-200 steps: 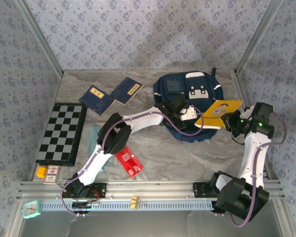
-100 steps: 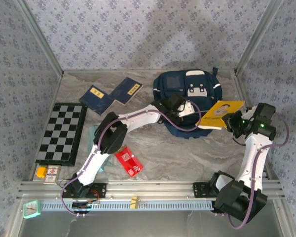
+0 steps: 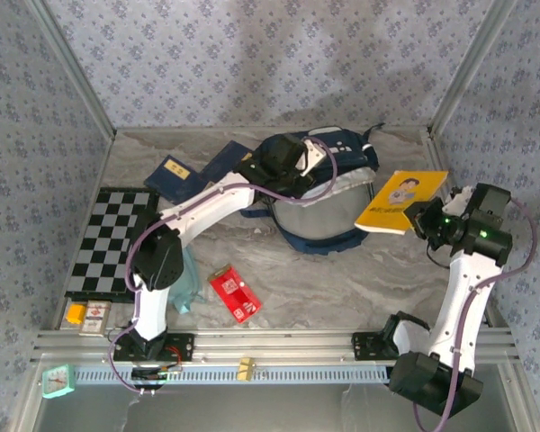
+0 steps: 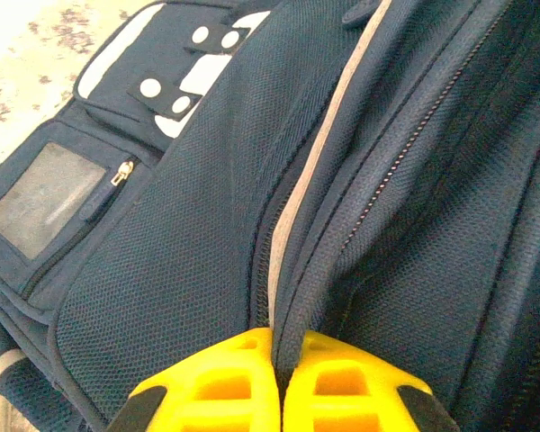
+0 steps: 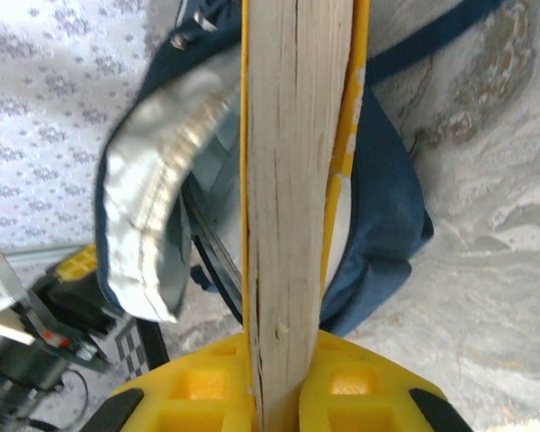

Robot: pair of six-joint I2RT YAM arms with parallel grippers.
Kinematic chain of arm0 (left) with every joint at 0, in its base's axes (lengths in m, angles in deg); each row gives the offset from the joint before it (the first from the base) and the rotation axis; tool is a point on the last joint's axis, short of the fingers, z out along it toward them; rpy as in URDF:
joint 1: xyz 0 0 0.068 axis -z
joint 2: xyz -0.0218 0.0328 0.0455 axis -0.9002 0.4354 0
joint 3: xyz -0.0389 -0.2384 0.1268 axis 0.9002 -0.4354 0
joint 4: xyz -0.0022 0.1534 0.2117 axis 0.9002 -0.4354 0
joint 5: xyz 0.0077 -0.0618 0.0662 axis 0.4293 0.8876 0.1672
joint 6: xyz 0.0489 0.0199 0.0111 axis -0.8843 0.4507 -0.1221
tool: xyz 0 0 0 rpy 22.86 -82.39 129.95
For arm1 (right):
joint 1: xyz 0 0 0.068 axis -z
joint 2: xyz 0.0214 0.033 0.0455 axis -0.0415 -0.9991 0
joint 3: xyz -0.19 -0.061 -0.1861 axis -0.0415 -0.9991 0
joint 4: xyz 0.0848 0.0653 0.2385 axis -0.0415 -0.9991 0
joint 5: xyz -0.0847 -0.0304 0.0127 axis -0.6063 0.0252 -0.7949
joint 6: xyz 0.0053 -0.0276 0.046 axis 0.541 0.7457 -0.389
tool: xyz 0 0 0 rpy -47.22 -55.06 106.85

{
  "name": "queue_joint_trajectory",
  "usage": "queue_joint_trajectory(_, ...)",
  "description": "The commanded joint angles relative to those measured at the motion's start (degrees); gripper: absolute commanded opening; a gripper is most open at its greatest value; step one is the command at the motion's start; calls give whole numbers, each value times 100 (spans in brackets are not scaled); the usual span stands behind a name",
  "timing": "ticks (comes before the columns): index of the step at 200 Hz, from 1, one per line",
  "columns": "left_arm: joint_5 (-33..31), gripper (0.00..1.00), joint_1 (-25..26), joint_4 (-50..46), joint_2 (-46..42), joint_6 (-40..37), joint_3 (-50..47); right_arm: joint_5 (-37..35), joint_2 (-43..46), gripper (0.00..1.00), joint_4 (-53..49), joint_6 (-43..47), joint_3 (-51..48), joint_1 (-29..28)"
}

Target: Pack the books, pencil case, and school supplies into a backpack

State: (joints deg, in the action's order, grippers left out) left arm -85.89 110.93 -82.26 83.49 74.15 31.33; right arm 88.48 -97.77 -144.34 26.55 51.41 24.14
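The left gripper (image 3: 282,165) has its jaws pinched shut on a fold of the backpack (image 3: 317,241) beside the zip, and holds that flap up so that the pale lining (image 3: 319,202) of the main compartment faces the near right. The right gripper (image 3: 423,219) hangs off to the right of the opening, jaws clamped on the right-hand edge of the yellow book (image 3: 400,200), which is in the air and apart from the bag. In the right wrist view the book stands edge-on, roughly in line with the mouth.

The other things wait on the table (image 3: 360,279): the navy books (image 3: 171,175) at the back left (partly under the left arm), the pencil case (image 3: 187,274) by the left arm's lower link, and the red packet (image 3: 235,294) just right of it.

The likeliest trouble is the mouth itself. The pinch is only a thin fold of cloth, so a pull could let it slip and the flap drop shut. The book is gripped at one edge and could swivel, or its far corner could catch the rim and push the unanchored bag across the table.
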Motion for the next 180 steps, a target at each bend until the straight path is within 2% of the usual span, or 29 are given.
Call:
queue_joint_trajectory(1,-93,0,-136,22,-267,632,483,101,204,0,-440,286,103,-150)
queue_joint_trajectory(28,343,0,-170,56,-349,488,573,325,429,0,-211,147,-442,-515)
queue_joint_trajectory(53,538,0,-167,49,-415,390,583,381,426,0,494,-253,-933,-1279)
queue_joint_trajectory(79,666,0,-171,26,-502,385,542,435,186,0,2061,-934,-1533,-2246)
queue_joint_trajectory(97,830,0,-174,106,-616,396,406,344,-117,0,3145,-1119,-1761,-2686)
queue_joint_trajectory(120,1066,0,-186,290,-797,456,206,236,-692,0,4455,-1466,-2066,-2967)
queue_joint_trajectory(163,1124,0,-217,315,-976,530,-6,-103,-1907,0,5984,-1542,-2115,-3180)
queue_joint_trajectory(180,1315,0,-222,603,-1055,675,-208,-194,-2336,0,6269,-1571,-2022,-3314)
